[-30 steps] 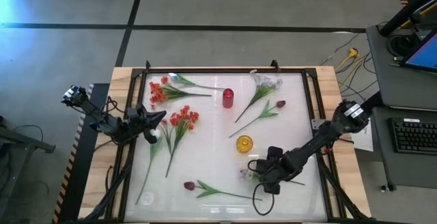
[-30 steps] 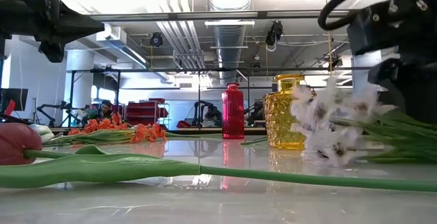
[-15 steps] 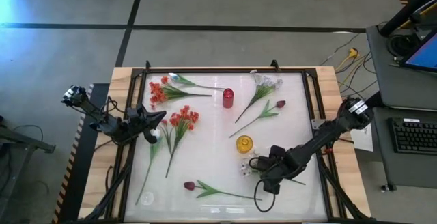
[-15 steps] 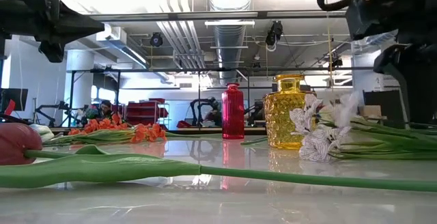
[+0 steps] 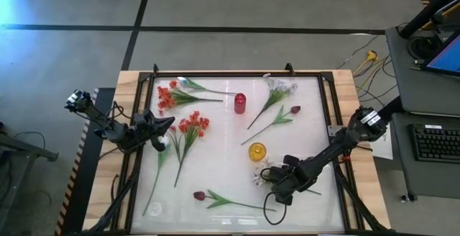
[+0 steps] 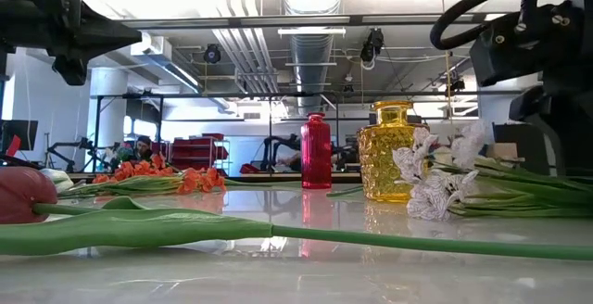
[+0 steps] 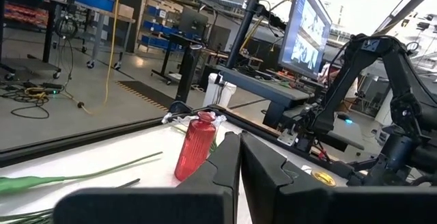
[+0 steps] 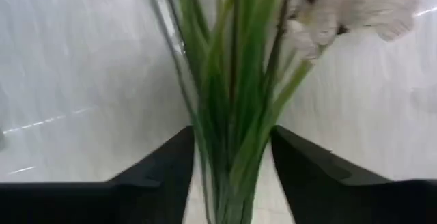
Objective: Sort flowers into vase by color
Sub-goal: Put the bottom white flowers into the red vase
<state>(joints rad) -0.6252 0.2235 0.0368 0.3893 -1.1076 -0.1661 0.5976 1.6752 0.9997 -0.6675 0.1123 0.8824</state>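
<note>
My right gripper (image 5: 276, 187) is at the near right of the table, closing on a small white blossom spray (image 5: 259, 176). The spray's blossoms (image 6: 443, 180) lie low, close beside the yellow vase (image 5: 257, 151). The red vase (image 5: 239, 103) stands farther back and also shows in the left wrist view (image 7: 196, 145). My left gripper (image 5: 168, 124) is shut and empty above the table's left side, over a white tulip (image 5: 164, 143). Red-orange clusters (image 5: 192, 125) and dark red tulips (image 5: 200, 195) lie flat on the table. My right gripper has the spray's bundle of green stems (image 8: 232, 162) between its two fingers (image 8: 167, 166). The stems run lengthwise out from between the fingers, with the blossoms (image 8: 355, 9) beyond the fingertips. The spray lies nearly level, low over the table. I cannot tell whether the blossoms touch the table.
A second red-orange cluster (image 5: 165, 96) and a white tulip (image 5: 181, 82) lie at the far left. Another white spray (image 5: 279, 89) and a dark red tulip (image 5: 293, 111) lie at the far right. A raised frame (image 5: 237, 72) borders the table.
My right gripper has been closing on the white spray beside the yellow vase. In the low view the blossoms have drawn back from the camera and now lie nearly level. The gripper is not yet shut on the stems.
</note>
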